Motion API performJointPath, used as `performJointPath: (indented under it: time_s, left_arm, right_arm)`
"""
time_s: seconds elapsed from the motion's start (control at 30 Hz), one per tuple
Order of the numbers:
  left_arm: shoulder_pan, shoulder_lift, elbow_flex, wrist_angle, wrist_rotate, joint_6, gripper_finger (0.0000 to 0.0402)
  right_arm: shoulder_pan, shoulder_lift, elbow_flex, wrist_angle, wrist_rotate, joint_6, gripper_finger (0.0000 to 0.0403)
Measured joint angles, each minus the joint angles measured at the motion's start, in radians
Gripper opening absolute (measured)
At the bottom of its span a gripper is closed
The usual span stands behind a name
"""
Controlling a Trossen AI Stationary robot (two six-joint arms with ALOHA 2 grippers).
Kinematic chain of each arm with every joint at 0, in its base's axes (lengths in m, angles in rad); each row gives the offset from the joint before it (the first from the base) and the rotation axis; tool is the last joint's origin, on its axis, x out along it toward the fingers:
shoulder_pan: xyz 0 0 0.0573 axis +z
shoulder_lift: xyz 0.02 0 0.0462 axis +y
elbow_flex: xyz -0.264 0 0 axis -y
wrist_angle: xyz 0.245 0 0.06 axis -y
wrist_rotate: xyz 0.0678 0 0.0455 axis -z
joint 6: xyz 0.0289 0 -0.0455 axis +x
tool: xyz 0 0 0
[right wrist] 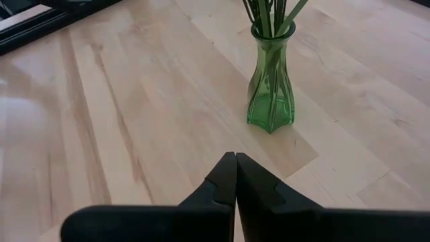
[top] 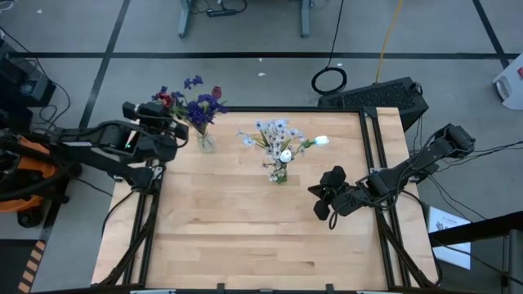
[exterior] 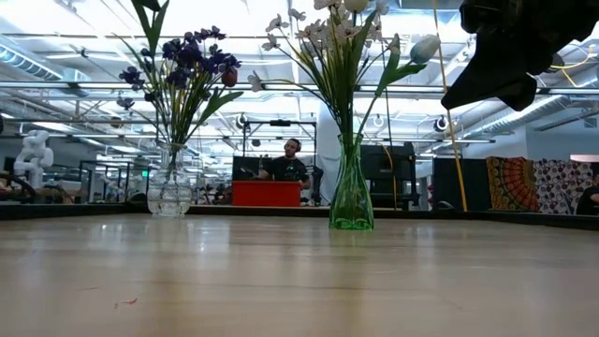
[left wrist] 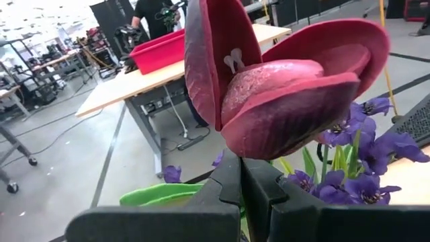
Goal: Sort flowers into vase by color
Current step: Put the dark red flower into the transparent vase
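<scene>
My left gripper (top: 167, 114) is at the table's far left corner, beside the clear glass vase (top: 204, 143), and is shut on a dark red tulip (left wrist: 269, 87). The clear vase (exterior: 170, 192) holds purple-blue flowers (exterior: 182, 58) and a dark red bud (exterior: 230, 77). The green glass vase (exterior: 352, 201) stands mid-table with pale white-lilac clusters (top: 274, 131) and a white tulip bud (top: 321, 140), stems down in it. My right gripper (right wrist: 235, 165) is shut and holds nothing. It hangs above the table, right of and nearer than the green vase (right wrist: 271, 94). My left gripper pinches the dark red tulip between its two fingers (left wrist: 225, 181), directly below the open bloom (left wrist: 262, 138). The fingers hide the stem. The bloom stands just past the fingertips, above the purple flowers (left wrist: 356, 181). Where its lower stem ends does not show.
Bare wooden tabletop (top: 245, 237) spreads across the near half. Black frame rails (top: 372, 139) run along the table's sides. A black keyboard-like object (top: 380, 96) lies beyond the far right corner. A person (exterior: 292, 161) sits far behind the table.
</scene>
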Motion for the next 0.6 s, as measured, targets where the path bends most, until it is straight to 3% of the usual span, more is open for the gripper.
performJointPath:
  time_s: [0.6]
  left_arm:
    - [0.005, 0.001, -0.122, 0.204, 0.039, 0.018, 0.0001]
  right_arm:
    - [0.0, 0.0, 0.0, 0.001, -0.004, 0.001, 0.0]
